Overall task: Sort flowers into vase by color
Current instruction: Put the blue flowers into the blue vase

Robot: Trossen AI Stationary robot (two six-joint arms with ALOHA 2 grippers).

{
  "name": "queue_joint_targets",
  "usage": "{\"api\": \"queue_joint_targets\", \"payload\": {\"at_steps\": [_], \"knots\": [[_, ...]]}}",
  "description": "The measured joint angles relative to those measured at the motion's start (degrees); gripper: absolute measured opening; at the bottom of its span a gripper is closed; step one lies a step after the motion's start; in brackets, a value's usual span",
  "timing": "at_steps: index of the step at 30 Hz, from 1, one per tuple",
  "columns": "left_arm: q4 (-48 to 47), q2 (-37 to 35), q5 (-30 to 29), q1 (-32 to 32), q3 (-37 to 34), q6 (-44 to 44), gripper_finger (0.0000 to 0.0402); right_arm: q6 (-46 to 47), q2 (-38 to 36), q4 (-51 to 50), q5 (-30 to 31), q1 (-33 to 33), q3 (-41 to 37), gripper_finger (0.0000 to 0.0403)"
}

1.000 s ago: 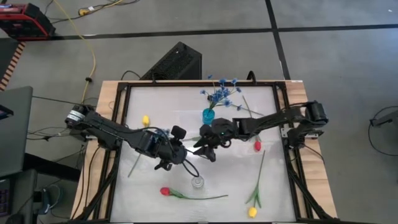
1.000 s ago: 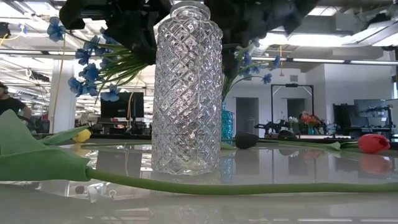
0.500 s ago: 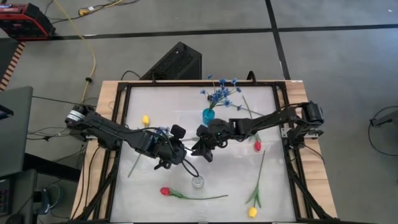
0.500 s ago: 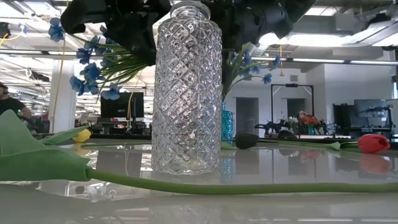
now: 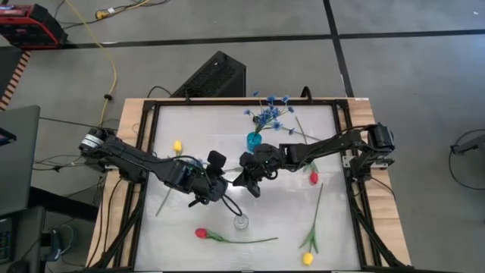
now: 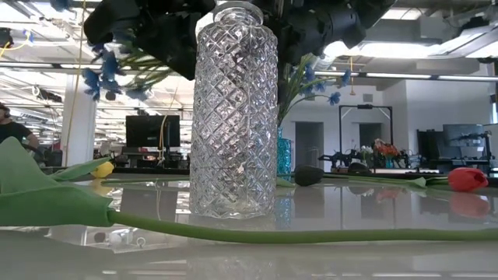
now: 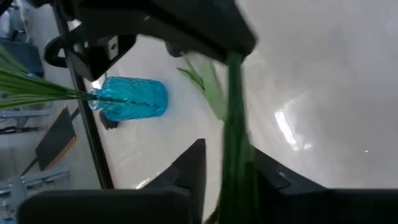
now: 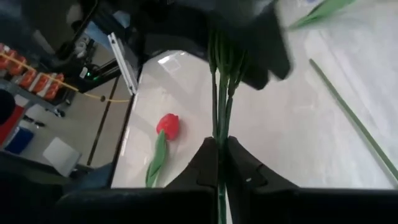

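A spray of blue flowers (image 6: pixel 101 74) on thin green stems hangs in the air between my two grippers, above the table's middle. My left gripper (image 5: pixel 222 184) and my right gripper (image 5: pixel 244 179) face each other, the right one shut on its stems and the left one opening. A blue vase (image 5: pixel 254 140) with blue flowers stands just beyond them. A clear cut-glass vase (image 5: pixel 240 222) stands upright nearer the front. A red tulip (image 5: pixel 201 233) lies beside it, its stem on the table. My left gripper is letting go of the spray's green stem (image 7: pixel 235 146) between its two fingers, and the stem runs along between them. The spray is lifted clear of the table. My right gripper pinches the bundle of thin stems (image 8: pixel 221 134) between its two closed fingers, and the stems run straight out ahead of the fingertips. It comes from the table's right side, and the stems are clear of the table.
A yellow tulip (image 5: pixel 177 145) lies at the back left and a loose stem (image 5: pixel 163 201) at the left. A second red tulip (image 5: pixel 313 177) and a long-stemmed yellow tulip (image 5: pixel 307 258) lie at the right. A black frame (image 5: pixel 144 152) rims the table.
My right gripper has moved a little toward the table's left, closer to my left gripper. In the low view the spray's blue blossoms have risen and swung toward the picture's upper left.
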Motion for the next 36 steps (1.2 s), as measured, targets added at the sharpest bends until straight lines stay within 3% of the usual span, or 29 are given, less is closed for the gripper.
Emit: {"api": "queue_joint_targets", "payload": {"at_steps": [4,8,10,17,20,24,27,30,33,36], "knots": [[-0.9,-0.1,-7.5,-1.4,0.0,-0.4,0.0123,-2.4,-0.3,-0.5,0.0,-0.1,0.0,0.0033],[-8.6,-1.6,-17.2,-3.0,0.0,-5.6,0.0150,-4.6,-2.2,-1.9,2.4,0.0,-1.4,0.0033],[-12.3,-2.9,-16.2,-3.7,0.0,-8.7,0.0154,-5.5,-4.3,-3.7,5.6,0.0,-2.9,0.0033],[-19.5,-10.7,-3.2,-4.2,0.0,-22.7,0.0154,-7.1,-15.5,-1.0,18.0,-0.8,-12.1,0.0033],[-21.8,-14.8,-3.3,-4.5,0.0,-26.5,0.0153,-7.1,-19.1,4.6,21.6,-0.8,-16.8,0.0033],[-21.9,-23.5,-10.3,-5.6,-3.8,-30.8,0.0153,-12.1,-21.4,18.6,25.6,-0.7,-23.4,0.0033],[-15.4,-31.6,-16.9,-7.0,-10.8,-34.3,0.0153,-19.1,-19.8,34.1,26.2,-0.7,-27.8,0.0033],[-2.0,-40.1,-18.1,-7.3,-21.3,-35.3,0.0153,-27.1,-15.9,48.3,25.9,-1.1,-29.4,0.0033],[17.4,-46.7,-17.1,-7.3,-34.1,-30.5,0.0153,-33.4,-11.1,50.7,25.9,-2.1,-28.6,0.0033],[42.1,-50.4,-14.3,-7.3,-46.7,-20.6,0.0153,-31.4,-6.6,51.1,26.2,-3.5,-26.4,0.0033]]}}
